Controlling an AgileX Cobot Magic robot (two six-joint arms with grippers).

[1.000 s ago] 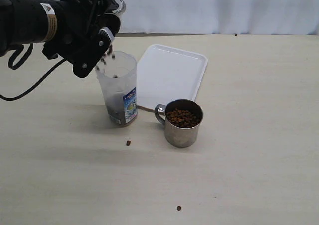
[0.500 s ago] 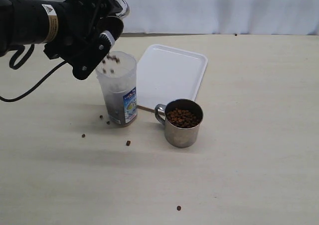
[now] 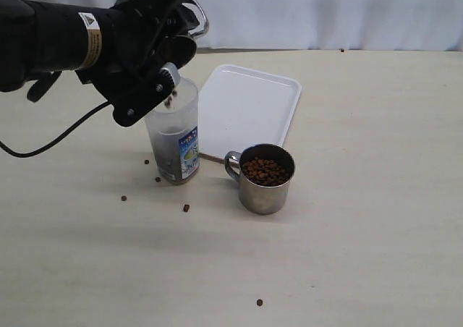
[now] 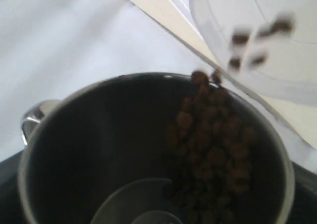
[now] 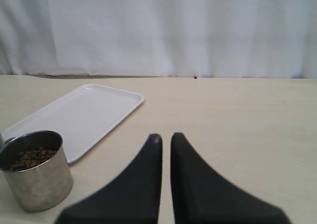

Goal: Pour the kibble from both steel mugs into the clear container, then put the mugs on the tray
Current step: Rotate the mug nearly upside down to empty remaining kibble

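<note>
My left gripper is shut on a steel mug, held tilted over the clear container. The left wrist view looks into that mug. Kibble slides to its lip and falls toward the container's rim. A layer of kibble lies in the container's bottom. The second steel mug, full of kibble, stands upright to the container's right. The white tray lies behind both. My right gripper is shut and empty, well above the table, with the full mug and the tray ahead of it.
Spilled pellets lie on the table near the container's base, to its left, in front and near the front edge. A black cable hangs from the left arm. A white curtain backs the table.
The left arm has shifted right and tipped the mug further. Kibble keeps falling into the container. Several pellets have landed on the table left of the container.
</note>
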